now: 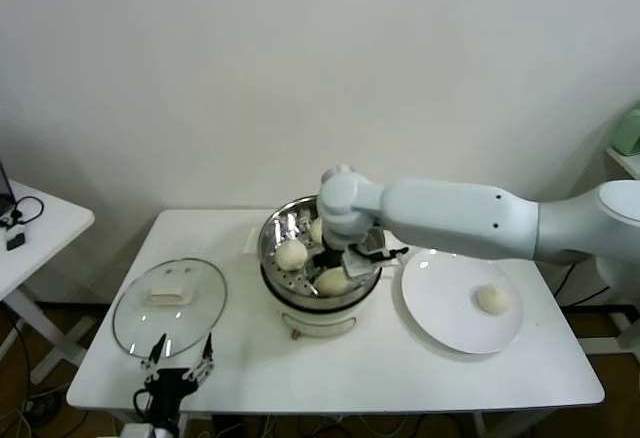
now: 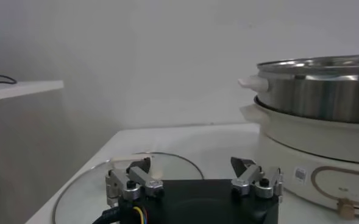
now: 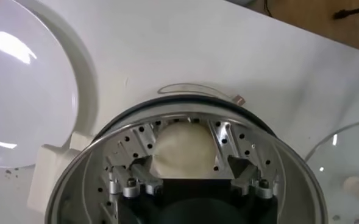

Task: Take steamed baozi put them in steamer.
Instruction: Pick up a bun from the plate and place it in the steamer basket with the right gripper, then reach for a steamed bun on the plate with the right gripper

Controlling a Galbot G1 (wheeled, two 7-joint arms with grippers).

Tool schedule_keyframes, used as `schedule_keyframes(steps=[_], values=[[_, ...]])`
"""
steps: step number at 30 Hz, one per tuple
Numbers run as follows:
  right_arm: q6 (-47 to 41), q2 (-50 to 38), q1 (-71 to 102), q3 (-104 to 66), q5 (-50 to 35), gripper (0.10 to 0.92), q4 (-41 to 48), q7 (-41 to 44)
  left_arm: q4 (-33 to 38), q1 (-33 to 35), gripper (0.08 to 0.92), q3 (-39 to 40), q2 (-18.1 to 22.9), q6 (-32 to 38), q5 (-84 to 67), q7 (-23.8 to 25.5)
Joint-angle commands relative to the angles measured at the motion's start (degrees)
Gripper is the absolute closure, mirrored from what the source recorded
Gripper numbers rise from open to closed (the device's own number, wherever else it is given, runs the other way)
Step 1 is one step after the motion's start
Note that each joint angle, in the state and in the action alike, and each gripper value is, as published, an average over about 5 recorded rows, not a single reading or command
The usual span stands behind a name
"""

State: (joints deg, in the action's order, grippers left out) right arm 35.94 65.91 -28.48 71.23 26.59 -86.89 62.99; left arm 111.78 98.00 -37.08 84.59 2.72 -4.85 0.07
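The steel steamer (image 1: pixel 272 240) stands on its white cooker base at the table's middle. Three baozi lie in it: one at the left (image 1: pixel 290 255), one at the back (image 1: pixel 315 229) and one at the front (image 1: pixel 332 281). A fourth baozi (image 1: pixel 492 299) lies on the white plate (image 1: pixel 440 308). My right gripper (image 1: pixel 347 261) reaches into the steamer. In the right wrist view it (image 3: pixel 188 165) is open, and the front baozi (image 3: pixel 182 149) rests on the perforated floor between the fingers, apart from both. My left gripper (image 1: pixel 178 366) is open and empty at the table's front left.
The round glass lid (image 1: pixel 170 305) with a white knob lies left of the steamer, just beyond the left gripper (image 2: pixel 191 165); it also shows in the left wrist view (image 2: pixel 100 192). A small white side table (image 1: pixel 40 223) stands at the far left.
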Motion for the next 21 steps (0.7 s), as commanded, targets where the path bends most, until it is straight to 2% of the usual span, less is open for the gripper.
schedule_keyframes(steps=[1,4,6,12,15,18,21], values=[[1.3,-2.4,-5.9,-1.1,-4.8,0.203,0.0,0.8,0.3,0.0,0.177,0.0,0.0,-0.1,0.0,-0.1],[-0.9,-5.0,-9.2,-0.7,-8.4,0.203,0.2,1.1,0.6,0.1,0.177,0.0,0.0,-0.1,0.0,-0.3],[-5.1,-7.3,-12.1,1.4,-13.8,0.203,0.5,1.4,0.9,0.1,0.177,0.0,-0.1,-0.1,-0.1,-0.4],[-29.5,-15.9,-20.6,12.5,-42.7,0.203,1.9,1.0,2.0,-0.8,0.177,-0.1,-0.6,-0.5,-0.7,-0.6],[-37.2,-20.8,-20.2,13.9,-51.6,0.203,4.2,0.1,2.5,-1.0,0.177,0.1,-0.9,-0.5,-0.6,-0.6],[-41.0,-25.9,-17.5,13.2,-54.5,0.203,7.0,-0.8,2.8,-0.9,0.177,0.4,-1.0,-0.5,-0.3,-0.5],[-42.3,-30.6,-13.1,11.1,-52.0,0.203,9.3,-1.0,3.2,-0.9,0.177,0.5,-0.9,-0.4,-0.1,-0.3]])
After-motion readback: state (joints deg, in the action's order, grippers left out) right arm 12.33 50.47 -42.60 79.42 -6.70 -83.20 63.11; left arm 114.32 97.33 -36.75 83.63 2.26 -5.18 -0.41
